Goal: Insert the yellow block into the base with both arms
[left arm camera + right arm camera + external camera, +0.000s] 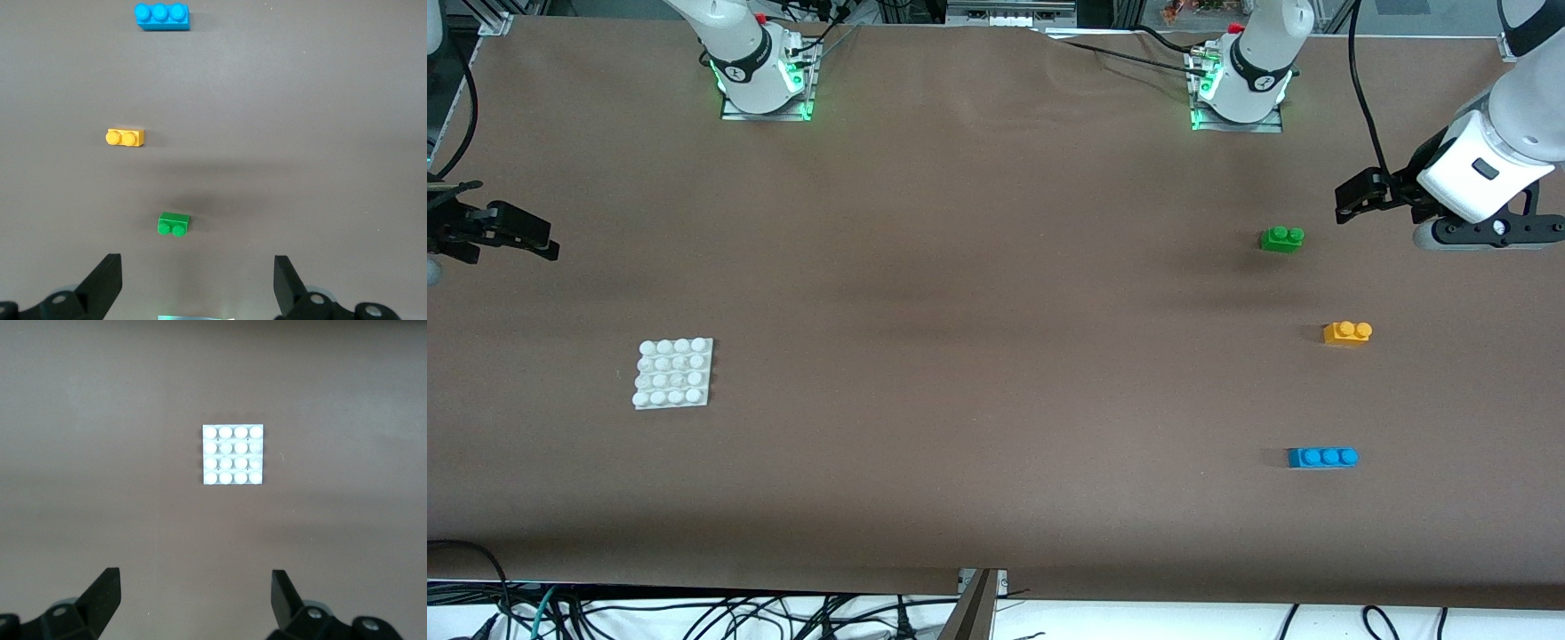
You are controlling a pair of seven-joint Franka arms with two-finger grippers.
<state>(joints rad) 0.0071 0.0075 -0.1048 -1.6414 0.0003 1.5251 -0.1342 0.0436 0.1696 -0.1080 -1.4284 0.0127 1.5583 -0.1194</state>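
The yellow block [1347,332] [125,138] lies on the brown table toward the left arm's end, between a green brick and a blue brick. The white studded base [674,372] [233,455] lies flat toward the right arm's end. My left gripper [1344,203] [198,280] hangs open and empty above the table beside the green brick, apart from the yellow block. At the table's edge on the right arm's end, my right gripper [547,240] [195,597] is up in the air, open and empty, with the base in its wrist view.
A green two-stud brick [1281,238] [173,224] lies farther from the front camera than the yellow block. A blue three-stud brick [1322,457] [162,16] lies nearer to it. Both arm bases [765,80] [1240,89] stand along the table's back edge.
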